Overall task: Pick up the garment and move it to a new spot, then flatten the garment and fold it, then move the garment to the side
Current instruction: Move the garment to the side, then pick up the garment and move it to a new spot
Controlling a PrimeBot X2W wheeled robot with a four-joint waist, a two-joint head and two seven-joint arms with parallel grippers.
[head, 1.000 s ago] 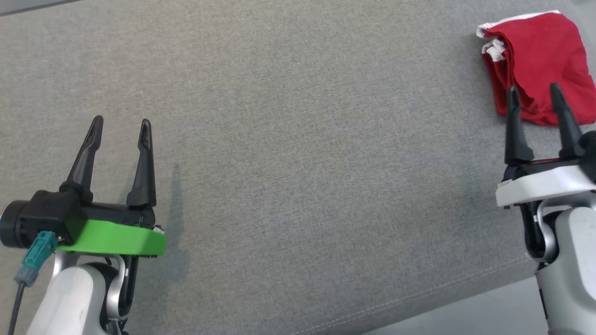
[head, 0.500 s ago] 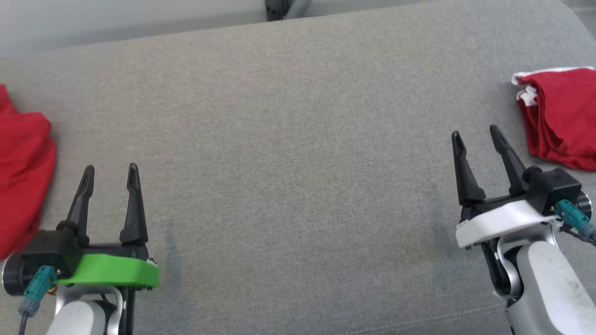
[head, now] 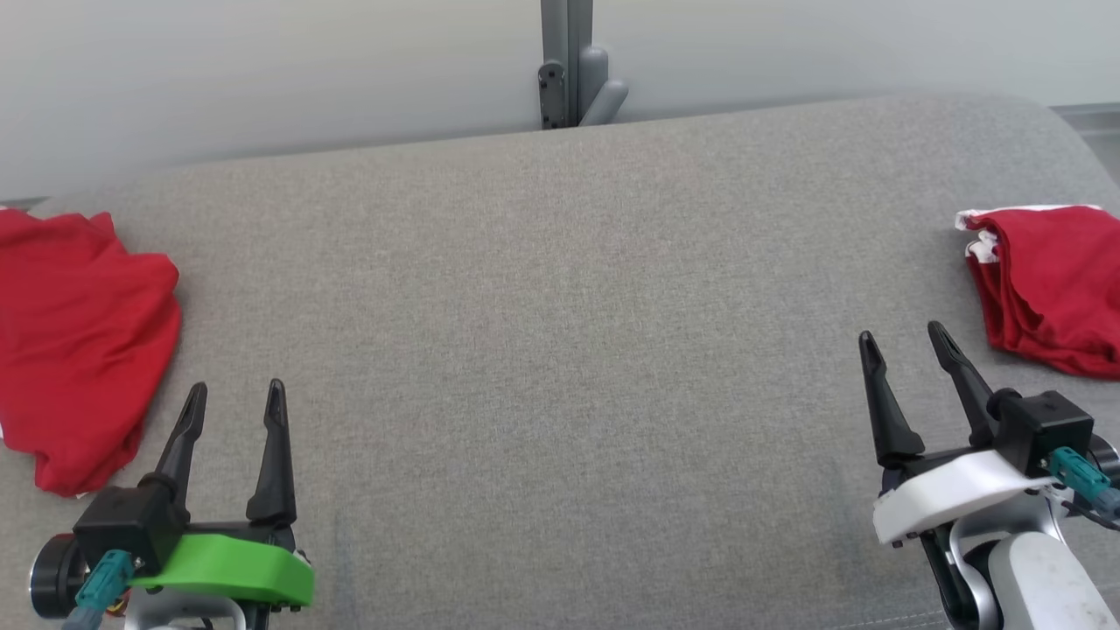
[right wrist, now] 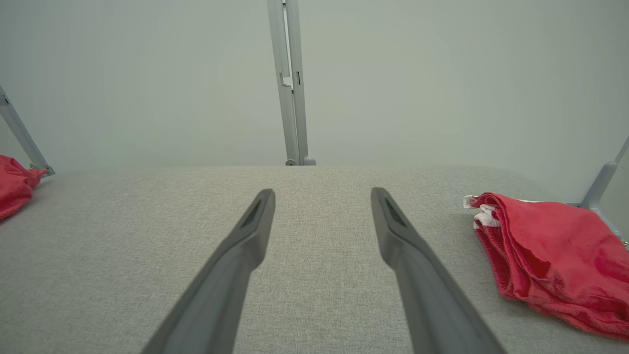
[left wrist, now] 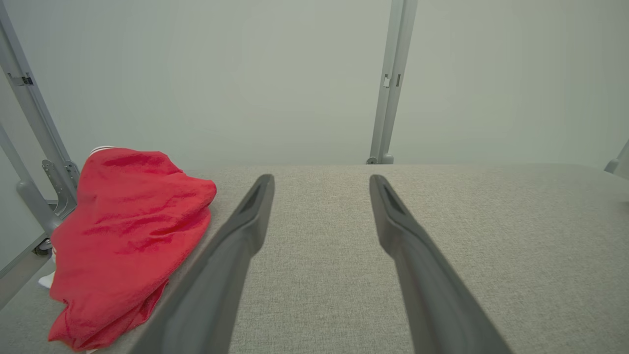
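Lying rumpled, soft red garment [head: 83,341].

A worktop [head: 560,350] covered in grey woven fabric spreads ahead of the jaws and out to either side of them. Its far edge is rounded and its far right corner curves away. Beyond that edge, straight ahead of the jaws, rises a plain pale wall [head: 262,70] in soft, even light. A grey metal upright post [head: 566,52] stands against it, about midway between the two pairs of jaws, with a small rounded bracket [head: 608,92] at its foot. Slanted grey struts [left wrist: 29,108] stand off to the left of the left jaws. Another strut [right wrist: 602,184] leans far to the right of the right jaws.
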